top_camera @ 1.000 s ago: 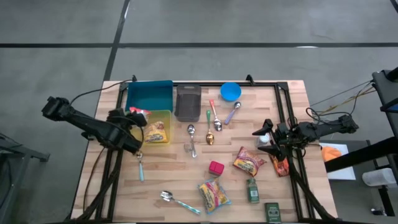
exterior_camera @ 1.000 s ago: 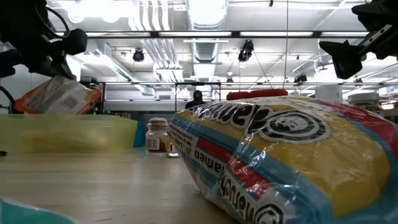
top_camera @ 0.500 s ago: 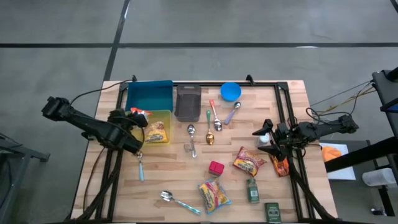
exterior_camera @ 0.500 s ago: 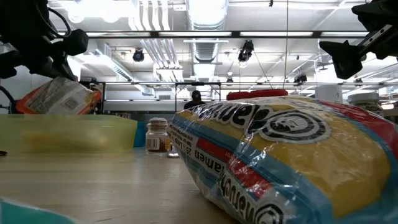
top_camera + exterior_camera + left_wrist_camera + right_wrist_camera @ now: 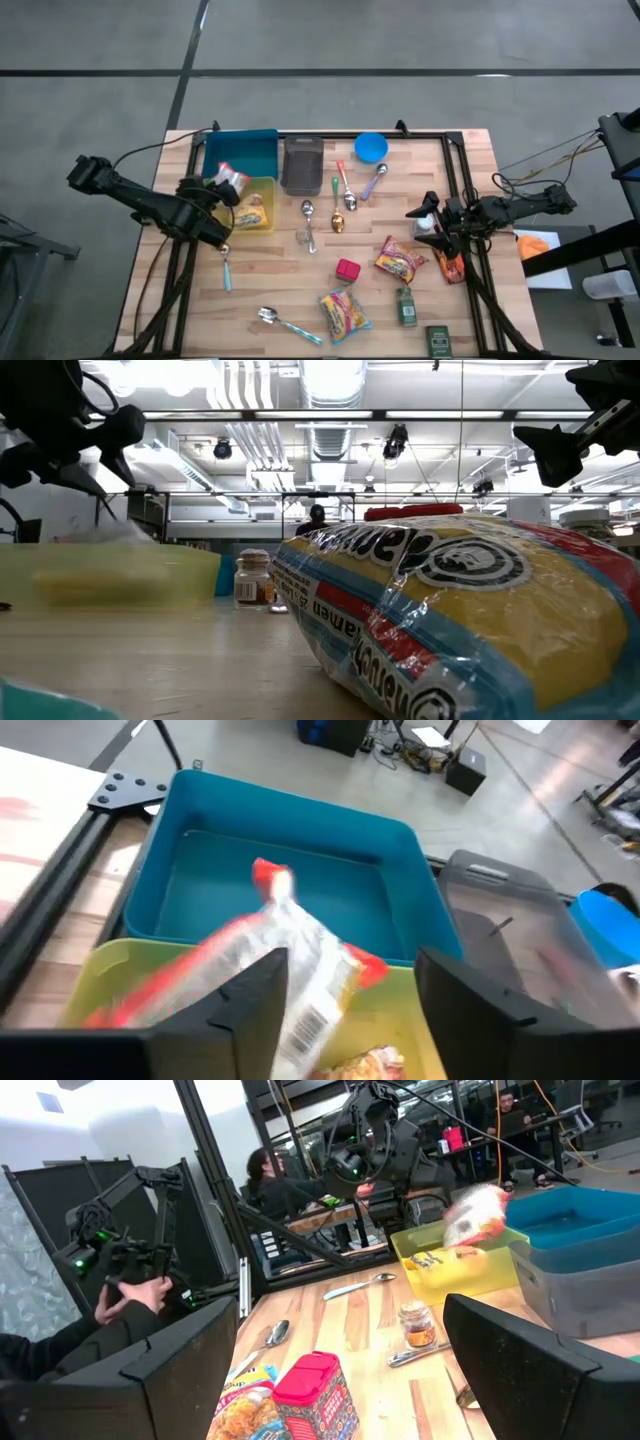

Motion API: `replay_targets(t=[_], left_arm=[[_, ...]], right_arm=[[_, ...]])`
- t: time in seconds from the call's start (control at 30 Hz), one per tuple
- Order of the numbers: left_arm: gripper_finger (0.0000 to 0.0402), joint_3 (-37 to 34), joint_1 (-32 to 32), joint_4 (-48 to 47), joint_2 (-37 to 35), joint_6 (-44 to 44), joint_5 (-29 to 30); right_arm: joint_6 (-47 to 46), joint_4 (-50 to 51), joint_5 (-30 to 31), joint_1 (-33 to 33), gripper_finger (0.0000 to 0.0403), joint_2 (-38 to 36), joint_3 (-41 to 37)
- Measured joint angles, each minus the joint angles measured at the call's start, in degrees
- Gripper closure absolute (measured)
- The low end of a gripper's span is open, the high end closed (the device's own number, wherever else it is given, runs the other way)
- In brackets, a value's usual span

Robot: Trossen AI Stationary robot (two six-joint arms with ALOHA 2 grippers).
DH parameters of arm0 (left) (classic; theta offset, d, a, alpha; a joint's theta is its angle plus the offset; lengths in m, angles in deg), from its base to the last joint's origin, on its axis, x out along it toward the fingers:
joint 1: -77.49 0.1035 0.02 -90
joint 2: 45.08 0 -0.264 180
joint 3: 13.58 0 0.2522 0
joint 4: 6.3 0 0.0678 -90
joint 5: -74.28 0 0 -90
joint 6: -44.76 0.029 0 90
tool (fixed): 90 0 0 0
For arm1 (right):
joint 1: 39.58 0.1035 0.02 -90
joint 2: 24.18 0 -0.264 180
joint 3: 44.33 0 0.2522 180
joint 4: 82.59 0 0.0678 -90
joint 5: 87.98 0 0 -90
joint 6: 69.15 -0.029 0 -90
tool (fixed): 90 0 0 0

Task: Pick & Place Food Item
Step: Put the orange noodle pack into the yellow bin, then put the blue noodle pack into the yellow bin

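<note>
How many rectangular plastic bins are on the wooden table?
3, clustered at the left: a blue plastic bin, a yellow plastic bin adjoining it, a grey plastic bin beside both. None seems hidden.

I see the snack packet (image 5: 300, 970) — silvery with red ends and a barcode — tilted and blurred, loose over the yellow bin (image 5: 262, 187), near its blue-bin side.

I see three bins along the surface's (image 5: 470, 160) far edge: two (image 5: 240, 153) (image 5: 252, 205) at left, a third (image 5: 302, 164) beside them. A packet (image 5: 229, 182) sits over the nearer left bin. Spoons (image 5: 340, 205) lie mid-surface, more packets (image 5: 399, 262) nearer right.
</note>
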Motion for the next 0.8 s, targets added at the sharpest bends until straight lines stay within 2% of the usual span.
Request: replay_targets(t=[0.17,0.43,0.8], left_arm=[[0.0154,0.7,0.0,2.2,0.0,1.5,1.7],[0.0152,5.1,0.0,5.2,0.0,11.5,3.1],[0.0152,7.8,0.0,8.1,0.0,17.4,3.3]], right_arm=[[0.0,0.0,0.0,0.0,0.0052,0.0,0.0],[0.0,0.0,0.0,0.0,0.0052,0.0,0.0],[0.0,0.0,0.0,0.0,0.0052,0.0,0.0]])
